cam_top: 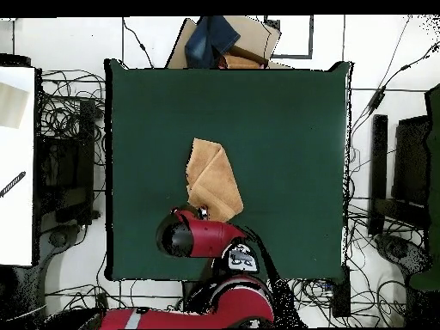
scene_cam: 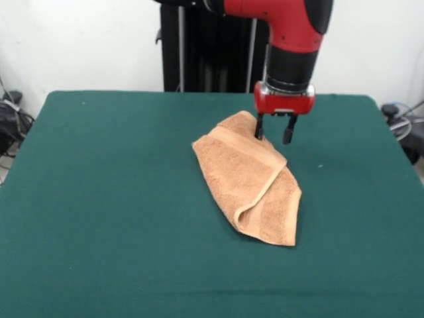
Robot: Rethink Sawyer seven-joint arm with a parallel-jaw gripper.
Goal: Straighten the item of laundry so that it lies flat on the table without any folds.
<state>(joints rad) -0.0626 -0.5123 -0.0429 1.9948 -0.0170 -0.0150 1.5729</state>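
Observation:
The orange-tan towel (scene_cam: 250, 179) lies crumpled on the green table (scene_cam: 99, 199), right of centre. One side is folded over itself, so it forms a long lopsided shape with a woven band showing near its far end. My gripper (scene_cam: 274, 130) is open and points down at the towel's far corner. One finger (scene_cam: 260, 126) is right at the towel's edge, and the other is over bare table. In the overhead view the towel (cam_top: 213, 179) lies on the table (cam_top: 292, 155) just beyond my red arm (cam_top: 202, 236), which hides the gripper.
The black pedestal (scene_cam: 199, 53) stands behind the table's far edge. In the overhead view a cardboard box with a blue item (cam_top: 225, 43) sits past the table's top edge. Cables (cam_top: 77, 112) and equipment lie along both sides.

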